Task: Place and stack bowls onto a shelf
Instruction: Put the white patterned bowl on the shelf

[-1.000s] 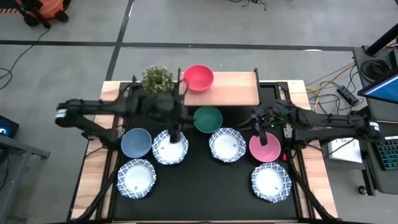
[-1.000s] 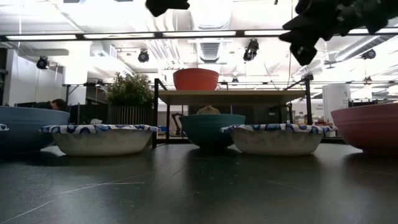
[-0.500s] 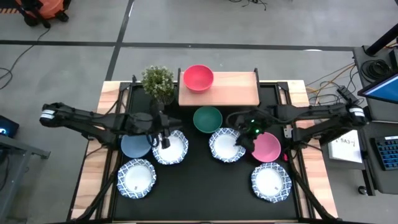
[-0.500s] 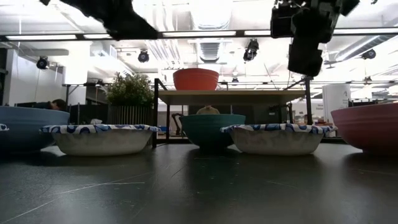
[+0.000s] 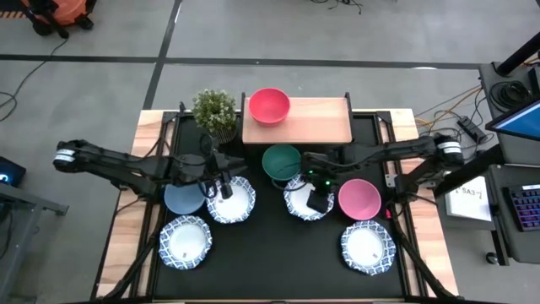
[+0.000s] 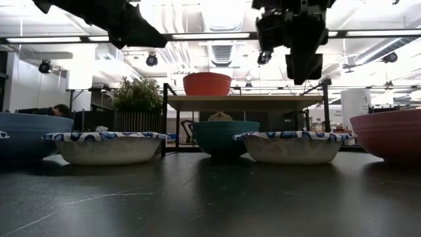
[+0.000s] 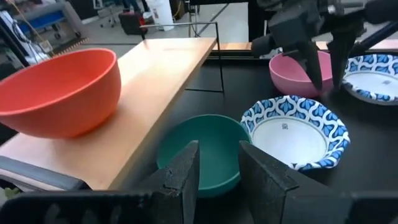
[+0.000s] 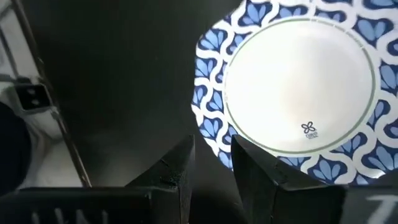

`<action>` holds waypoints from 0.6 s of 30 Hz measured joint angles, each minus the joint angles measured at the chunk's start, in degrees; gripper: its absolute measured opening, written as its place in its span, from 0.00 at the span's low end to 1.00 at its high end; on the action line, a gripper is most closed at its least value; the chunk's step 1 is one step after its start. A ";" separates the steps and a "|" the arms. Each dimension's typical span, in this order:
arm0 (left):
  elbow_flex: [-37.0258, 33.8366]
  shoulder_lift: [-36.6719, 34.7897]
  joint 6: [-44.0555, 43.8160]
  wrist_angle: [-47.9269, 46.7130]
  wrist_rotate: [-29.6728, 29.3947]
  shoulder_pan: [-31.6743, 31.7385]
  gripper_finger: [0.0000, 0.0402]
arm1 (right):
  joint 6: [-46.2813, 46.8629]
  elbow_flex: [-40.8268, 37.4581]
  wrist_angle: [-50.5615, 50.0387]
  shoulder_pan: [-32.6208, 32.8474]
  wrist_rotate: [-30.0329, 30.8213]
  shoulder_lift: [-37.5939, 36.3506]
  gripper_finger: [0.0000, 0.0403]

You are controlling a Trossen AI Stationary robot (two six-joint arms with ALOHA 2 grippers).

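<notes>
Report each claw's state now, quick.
Left claw: open, empty, above a patterned bowl.
Right claw: open, empty, over another patterned bowl's rim.

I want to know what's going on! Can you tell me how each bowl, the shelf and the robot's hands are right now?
Red bowl: upright on the shelf.
Green bowl: upright on the table, empty.
Pink bowl: on the table, empty.
Grey-blue bowl: on the table.
Patterned bowl: empty, under the right hand.
Right hand: open, holding nothing.
Left hand: open, above another patterned bowl.
</notes>
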 joint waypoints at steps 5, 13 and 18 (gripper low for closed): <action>0.05 0.72 -0.95 -0.09 0.15 -0.27 0.23 | -3.98 2.88 -3.27 0.16 -0.39 4.32 0.24; 0.01 1.10 -5.88 -2.50 1.10 -0.27 0.23 | -5.50 7.45 -7.30 0.21 -0.53 7.53 0.24; 0.01 1.12 -5.89 -2.74 1.15 -0.27 0.23 | -4.13 8.29 -5.99 0.57 -0.62 7.44 0.24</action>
